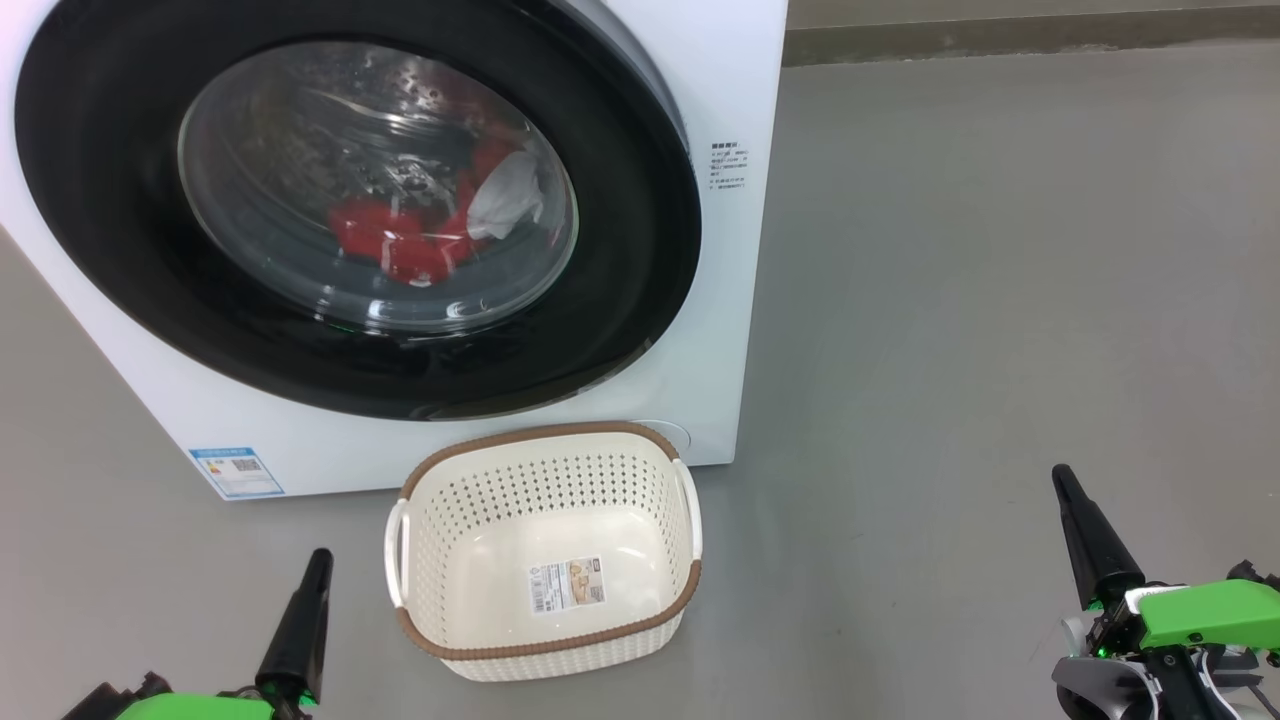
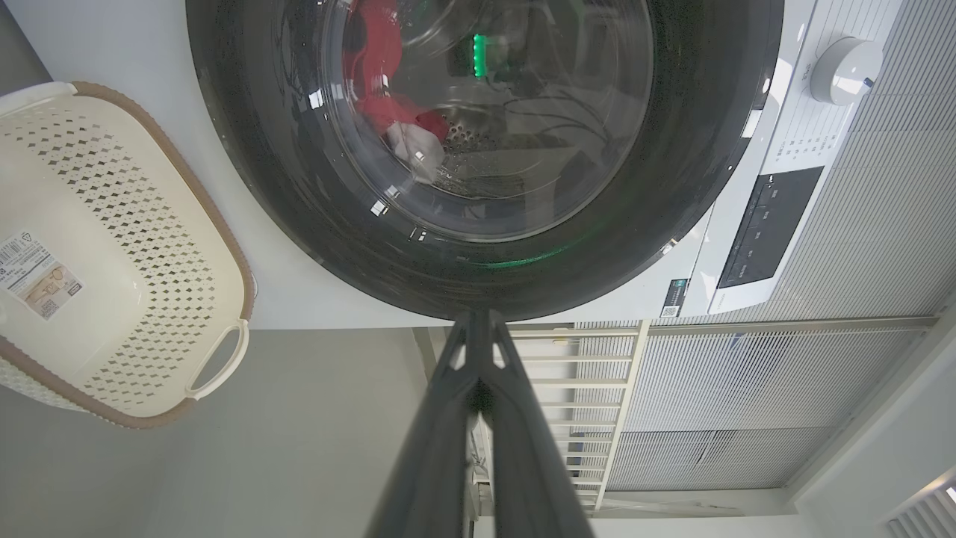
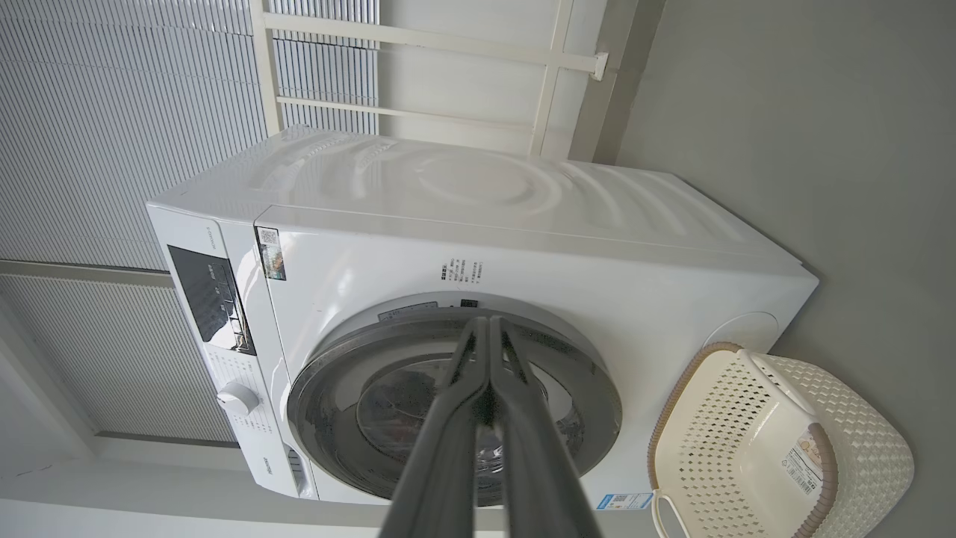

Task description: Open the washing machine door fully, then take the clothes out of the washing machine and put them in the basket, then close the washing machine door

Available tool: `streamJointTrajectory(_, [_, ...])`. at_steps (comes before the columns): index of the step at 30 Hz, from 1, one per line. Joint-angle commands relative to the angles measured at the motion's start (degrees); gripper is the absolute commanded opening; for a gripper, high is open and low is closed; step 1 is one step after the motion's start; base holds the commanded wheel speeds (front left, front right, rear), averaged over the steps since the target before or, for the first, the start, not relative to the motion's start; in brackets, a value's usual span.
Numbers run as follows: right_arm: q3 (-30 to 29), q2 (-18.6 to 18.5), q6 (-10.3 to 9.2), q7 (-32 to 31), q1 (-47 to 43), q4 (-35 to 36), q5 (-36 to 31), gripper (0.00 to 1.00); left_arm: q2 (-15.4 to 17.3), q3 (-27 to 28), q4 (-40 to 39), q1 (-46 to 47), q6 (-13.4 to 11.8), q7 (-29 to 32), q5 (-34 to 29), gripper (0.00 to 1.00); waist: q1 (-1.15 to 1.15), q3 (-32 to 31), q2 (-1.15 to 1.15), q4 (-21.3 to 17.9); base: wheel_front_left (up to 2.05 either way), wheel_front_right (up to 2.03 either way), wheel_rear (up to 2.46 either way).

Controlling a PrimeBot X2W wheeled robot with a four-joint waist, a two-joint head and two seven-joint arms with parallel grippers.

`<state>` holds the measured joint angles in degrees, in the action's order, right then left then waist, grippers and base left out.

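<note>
The white washing machine [image 1: 730,300] stands ahead with its black-rimmed round door [image 1: 620,330] closed against the front. Through the glass I see red and white clothes [image 1: 420,235] lying in the drum. The cream basket [image 1: 545,655] sits on the floor just in front of the machine, with only its label sticker inside. My left gripper [image 1: 320,557] is low at the left of the basket, shut and holding nothing. My right gripper [image 1: 1062,475] is far to the right over bare floor, also shut and holding nothing. Both wrist views look along shut fingers [image 2: 478,317] [image 3: 489,321] toward the door [image 2: 299,209] [image 3: 328,373].
Grey floor [image 1: 1000,300] spreads wide to the right of the machine. A wall base runs along the back [image 1: 1000,35]. The machine's control panel and white dial [image 2: 844,71] sit above the door. A white railing and ribbed wall panels [image 2: 709,388] stand beside the machine.
</note>
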<state>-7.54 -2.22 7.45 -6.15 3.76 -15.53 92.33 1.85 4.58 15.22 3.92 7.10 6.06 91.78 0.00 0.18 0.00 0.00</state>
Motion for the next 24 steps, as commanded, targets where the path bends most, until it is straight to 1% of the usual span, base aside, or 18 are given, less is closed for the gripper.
streamJointTrajectory(1, [1.0, -0.7, 0.03, -0.3, 2.4, 1.5, -0.1, 0.0, 1.0, 1.9, -1.2, 2.3, 0.4, 0.4, 0.4, 0.0, 0.0, 0.0, 0.0, 0.0, 0.0, 0.0, 0.0])
streamJointTrajectory(2, [1.0, -0.7, 0.03, -0.3, 2.4, 1.5, -0.1, 0.0, 1.0, 1.9, -1.2, 2.3, 0.4, 0.4, 0.4, 0.0, 0.0, 0.0, 0.0, 0.0, 0.0, 0.0, 0.0])
streamJointTrajectory(3, [0.0, 0.0, 0.0, 0.0, 0.0, -0.1, 0.0, 1.0, 0.0, 0.0, 0.1, 0.0, 0.0, 0.0, 0.0, 1.0, 0.0, 0.0, 0.0, 0.0, 0.0, 0.0, 0.0])
streamJointTrajectory(7, [0.5, 1.0, 0.0, 0.1, -1.5, -2.6, 0.0, 1.0, -0.9, -0.4, 2.5, -1.5, 0.0, -0.1, 0.0, 1.0, 0.0, 0.0, 0.0, 0.0, 0.0, 0.0, 0.0])
streamJointTrajectory(9, [0.7, 0.9, 0.0, 0.3, -1.2, -2.6, -0.1, 1.0, -0.9, -0.6, 2.4, -1.3, 0.0, -0.3, -0.1, 1.0, 0.01, 0.1, 0.0, 0.0, 0.0, 0.0, 0.0])
streamJointTrajectory(13, [1.3, 0.9, 0.0, 0.8, -0.6, -2.5, -0.3, 1.0, -0.8, -1.1, 2.5, -0.8, 0.0, -0.7, -0.4, 1.0, 0.13, 0.0, 0.0, 0.0, 0.0, 0.0, 0.0])
streamJointTrajectory(14, [1.5, 0.9, 0.0, 0.9, -0.5, -2.5, -0.3, 1.0, -0.8, -1.3, 2.5, -0.7, 0.0, -0.9, -0.4, 1.0, 0.13, 0.0, 0.0, 0.0, 0.0, 0.0, 0.0])
streamJointTrajectory(18, [2.3, 0.7, 0.0, 1.4, -0.1, -2.4, -0.6, 1.0, -0.5, -2.0, 2.5, -0.2, 0.0, -1.6, -1.1, 1.0, 0.01, 0.1, 0.0, -0.1, 0.0, 0.0, 0.0])
streamJointTrajectory(24, [3.7, 0.3, 0.0, 2.4, 0.7, -2.4, -1.7, 1.0, -0.1, -3.1, 2.6, 0.4, 0.0, -2.7, -2.3, 1.0, 0.0, 0.1, 0.0, -0.1, 0.0, 0.0, 0.0])
